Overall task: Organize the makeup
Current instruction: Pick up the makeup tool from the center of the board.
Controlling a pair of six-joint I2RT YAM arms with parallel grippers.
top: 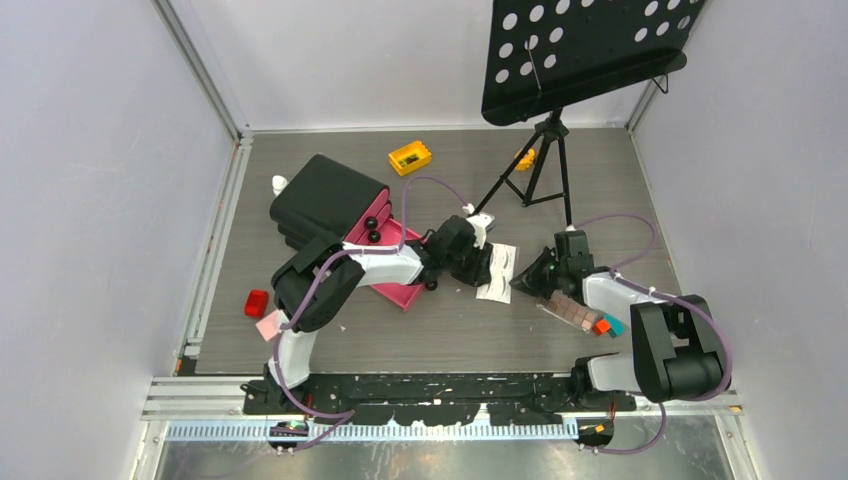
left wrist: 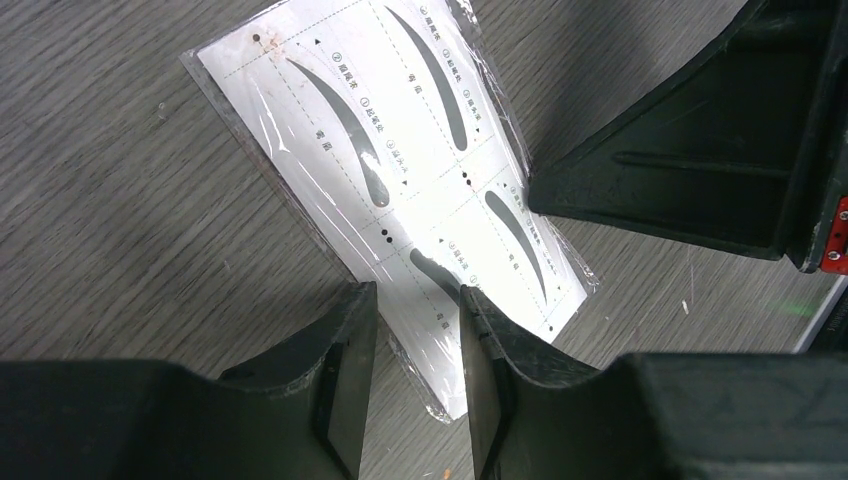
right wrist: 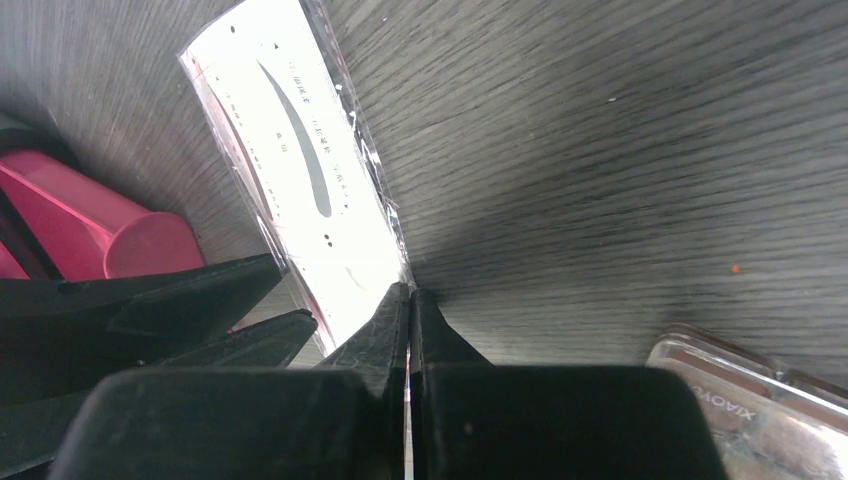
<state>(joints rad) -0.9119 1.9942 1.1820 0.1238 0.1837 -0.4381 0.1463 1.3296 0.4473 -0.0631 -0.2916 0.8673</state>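
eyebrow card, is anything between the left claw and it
Nothing visible is in the way. The left claw is open, with one finger over the eyebrow card and the other at its edge, at its near end. The right claw is shut at the card's edge, off to one side.

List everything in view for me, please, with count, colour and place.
eyebrow card: one, white, flat at the centre of the table
chest: one, black, left rear, pink drawer pulled out
music stand: one, black, perforated, right rear
bottle: one, white, behind the chest
yellow open box: one, yellow, rear centre
yellow item: one, by the stand's tripod, unidentifiable
red block: one, red, left edge
pink pad: one, pale pink, beside the red block
palette: one, brown, front right
small blocks: two, orange and teal, beside the palette
left gripper: one, black, jaws apart over the card's end
right gripper: one, black, jaws shut at the card's edge
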